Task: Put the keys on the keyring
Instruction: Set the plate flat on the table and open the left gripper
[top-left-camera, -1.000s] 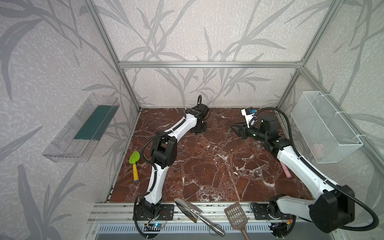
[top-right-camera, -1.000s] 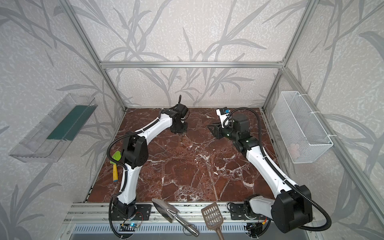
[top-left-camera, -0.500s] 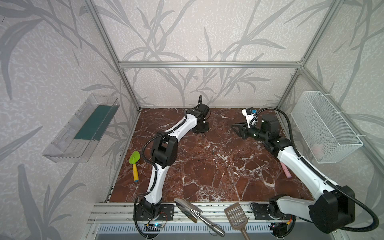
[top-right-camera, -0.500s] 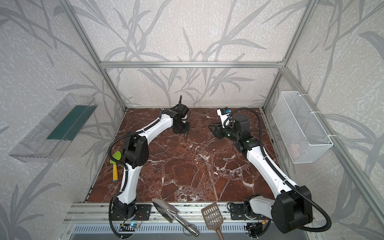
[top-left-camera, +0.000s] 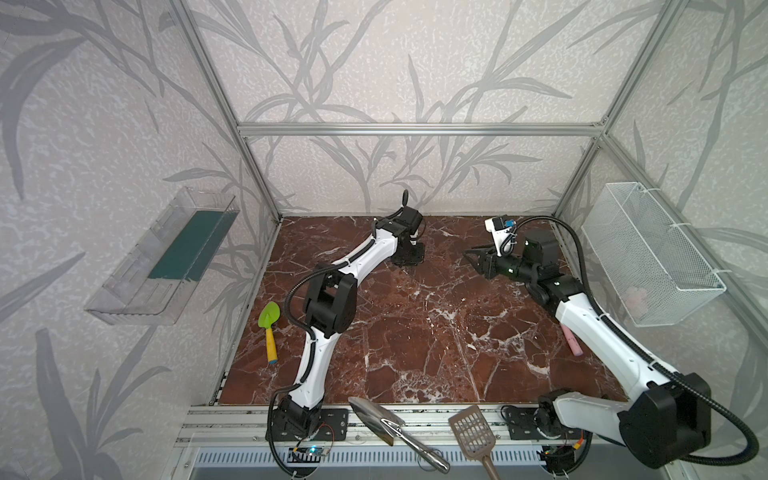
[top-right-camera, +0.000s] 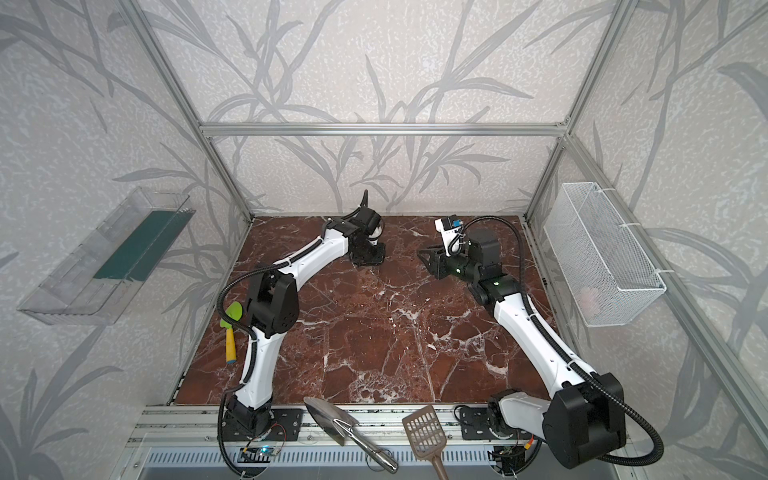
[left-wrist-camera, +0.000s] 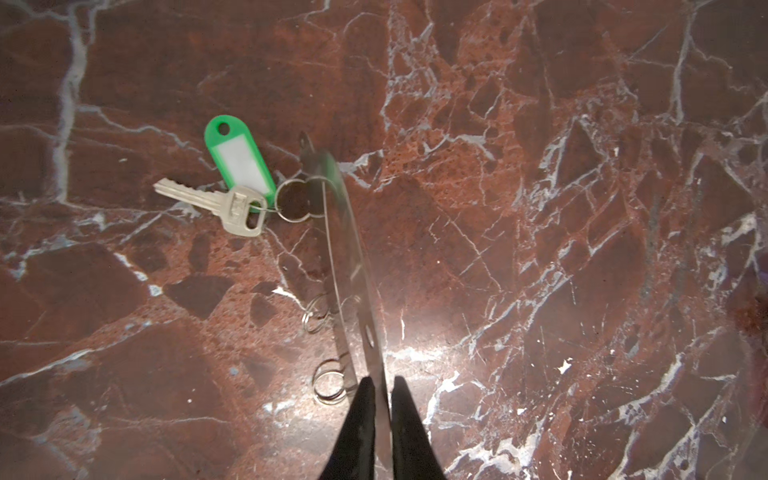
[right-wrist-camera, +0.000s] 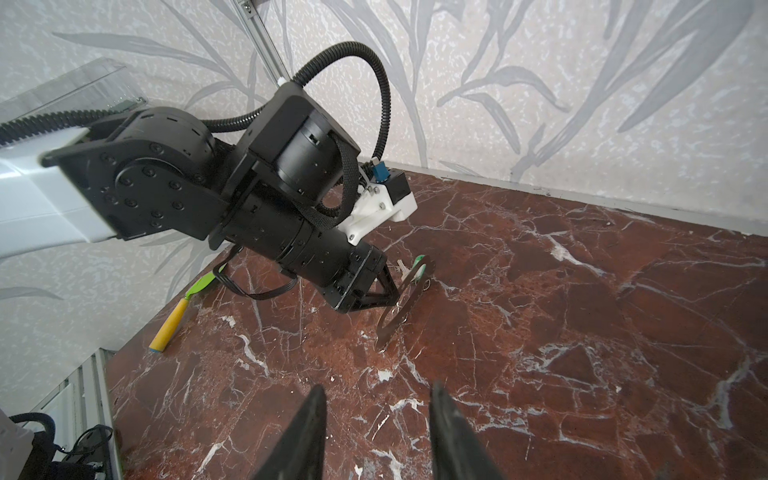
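Red-brown marble tabletop. Silver key, green plastic tag: likely light, stiff, slippery; pinch flat head. Left gripper narrow astride thin steel hoop, clamp unclear; right gripper parted, empty.

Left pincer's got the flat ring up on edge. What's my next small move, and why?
Probably ease the open, empty right pincer forward toward the key: the left pincer holds the flat metal ring on edge, and the key lies beside its far end.

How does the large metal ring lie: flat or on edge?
On edge: the large metal ring stands steeply over the marble table, its rim in the left gripper.
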